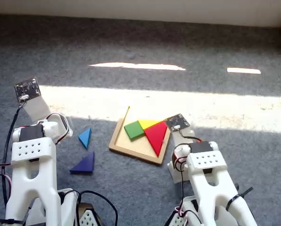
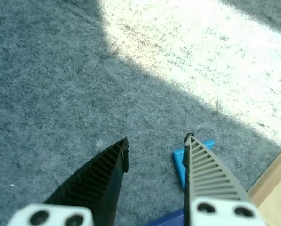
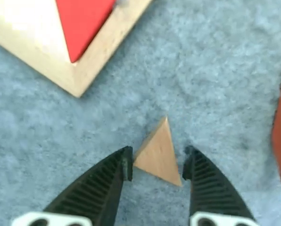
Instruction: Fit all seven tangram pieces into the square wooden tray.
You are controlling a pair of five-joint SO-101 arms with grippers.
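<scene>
While my right claw (image 3: 157, 159) hangs apart astride the wood triangle (image 3: 155, 151) near the tray (image 1: 124, 141), mid-frame in the high view, I judge it light, stiff, slick: pinch opposite edges.

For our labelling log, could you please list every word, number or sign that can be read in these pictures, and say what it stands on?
No text can be read in any view.
Left arm's circuit board: tiny pale marks, too small to read.
Right arm's circuit board: tiny marks, too small to read.
Wooden tray and tangram pieces: plain, no print.
</scene>
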